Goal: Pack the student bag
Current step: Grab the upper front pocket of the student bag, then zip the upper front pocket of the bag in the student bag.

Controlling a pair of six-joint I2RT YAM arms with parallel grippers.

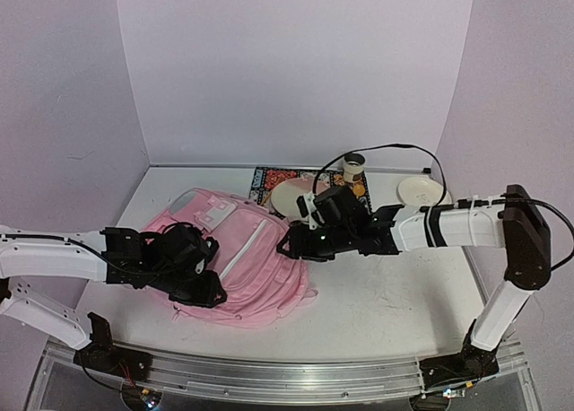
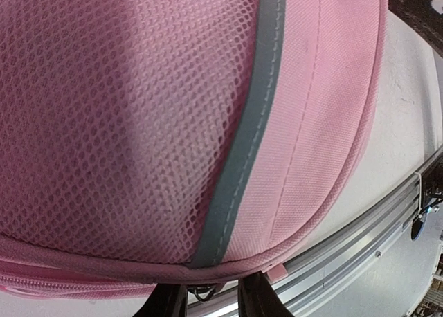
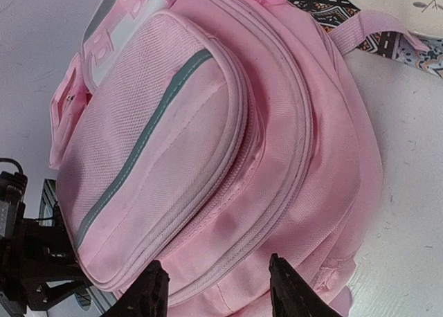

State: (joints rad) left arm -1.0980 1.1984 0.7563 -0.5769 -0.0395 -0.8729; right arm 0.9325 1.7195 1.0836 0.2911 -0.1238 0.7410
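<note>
Backpack of soft pink fabric (image 1: 256, 249) lies left of centre on the white worktop (image 1: 386, 303). Right end effector (image 3: 218, 289) is apart over it. The left end effector (image 2: 211, 300) is at its near edge, and I cannot tell its state.

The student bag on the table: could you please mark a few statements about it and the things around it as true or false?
1. The student bag lies on the table with one gripper at each side of it. True.
2. The right gripper is shut tight. False: its fingers stand well apart over the bag's pink fabric.
3. A grey stripe runs along the bag's front pocket. True.
4. The cup stands on top of the bag. False: it stands behind the bag, apart from it, near the plate.
5. The left gripper is at the far wall, away from the bag. False: it is right at the bag's edge, close to the mesh panel.
</note>
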